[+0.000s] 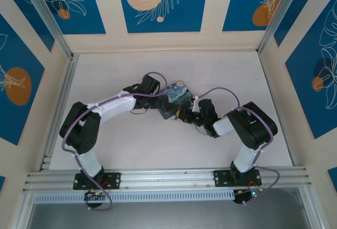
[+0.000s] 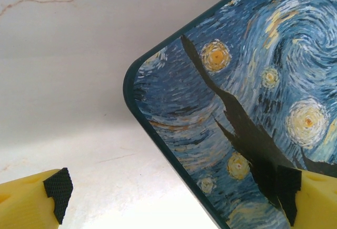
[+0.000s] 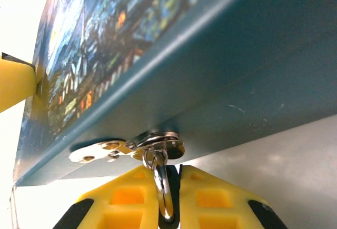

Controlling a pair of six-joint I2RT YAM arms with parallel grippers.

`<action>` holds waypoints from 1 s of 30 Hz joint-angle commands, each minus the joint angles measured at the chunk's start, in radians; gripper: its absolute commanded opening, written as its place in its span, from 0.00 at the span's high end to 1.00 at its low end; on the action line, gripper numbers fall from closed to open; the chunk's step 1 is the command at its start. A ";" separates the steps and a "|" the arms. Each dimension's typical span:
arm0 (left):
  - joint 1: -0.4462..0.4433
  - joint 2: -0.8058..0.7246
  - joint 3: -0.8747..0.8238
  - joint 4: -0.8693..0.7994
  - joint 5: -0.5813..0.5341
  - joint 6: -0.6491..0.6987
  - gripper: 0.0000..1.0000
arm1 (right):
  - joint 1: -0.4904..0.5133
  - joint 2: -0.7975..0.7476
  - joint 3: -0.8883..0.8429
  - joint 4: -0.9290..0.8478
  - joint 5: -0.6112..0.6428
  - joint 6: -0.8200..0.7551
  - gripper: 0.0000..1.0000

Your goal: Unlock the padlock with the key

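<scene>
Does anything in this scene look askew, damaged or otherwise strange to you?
Nothing is spilled or broken. The painted tin lies turned diagonally to the table edges, and its blue side wall carries faint pale scratches. The right gripper pinches a metal loop at its clasp.

A blue-and-yellow Starry Night tin [image 1: 179,93] lies near the middle of the pale marbled surface [image 1: 221,71]. Blue leaf-print panels [image 1: 162,2] stand at twelve o'clock.
</scene>
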 commanded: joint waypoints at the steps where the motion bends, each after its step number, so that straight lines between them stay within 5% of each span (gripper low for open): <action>1: -0.007 0.056 -0.049 -0.081 -0.051 0.010 0.00 | -0.036 0.031 -0.022 0.016 -0.028 0.031 1.00; 30: -0.026 0.108 -0.092 -0.064 -0.034 -0.019 0.01 | -0.172 0.083 -0.032 0.091 -0.170 0.076 1.00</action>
